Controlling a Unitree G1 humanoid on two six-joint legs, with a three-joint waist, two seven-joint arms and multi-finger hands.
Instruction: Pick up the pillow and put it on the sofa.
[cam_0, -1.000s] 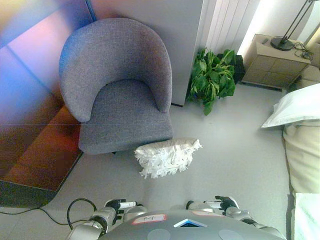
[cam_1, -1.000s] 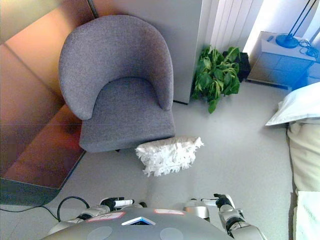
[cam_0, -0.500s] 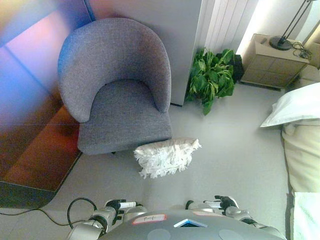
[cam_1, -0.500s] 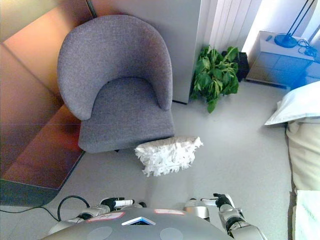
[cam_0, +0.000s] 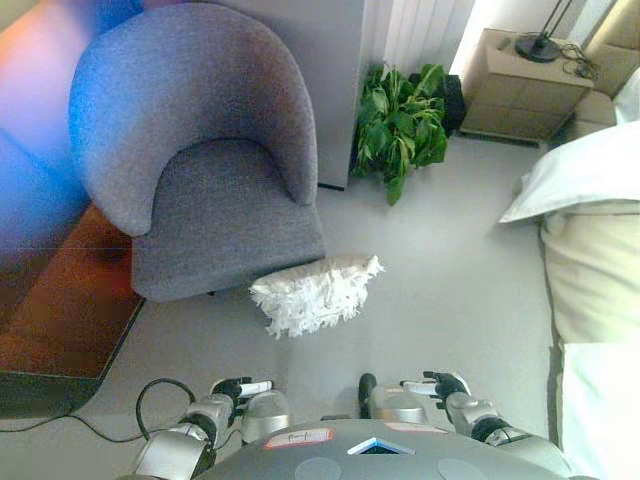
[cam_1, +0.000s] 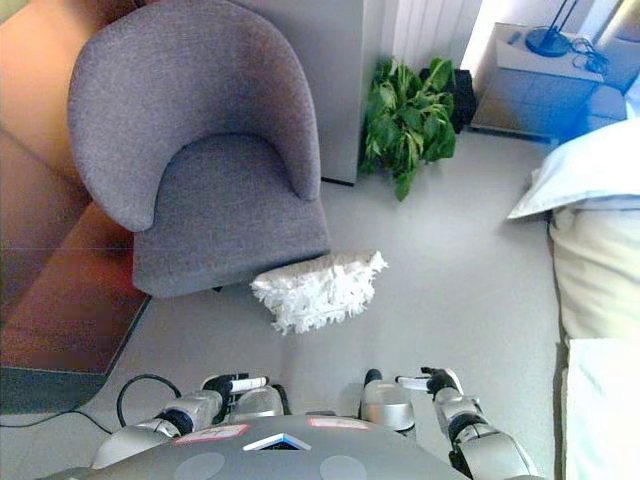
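Observation:
A white shaggy pillow (cam_0: 315, 293) lies on the pale floor, its left end touching the front edge of the grey tub armchair (cam_0: 225, 215). The chair's seat is bare. Both of my hands hang low at the bottom of the view, well short of the pillow. My left hand (cam_0: 235, 390) is below the pillow's left end, fingers relaxed and holding nothing. My right hand (cam_0: 445, 384) is off to the pillow's lower right, also relaxed and holding nothing.
A green potted plant (cam_0: 400, 125) stands right of the chair by the wall. A bedside cabinet (cam_0: 520, 95) with a lamp base is at the top right. A bed (cam_0: 595, 280) with a white pillow (cam_0: 585, 170) runs along the right edge. A brown panel stands left.
The whole picture has shifted left and up, so the camera has moved. The pillow still rests against the chair. Both hands stay low by the body.

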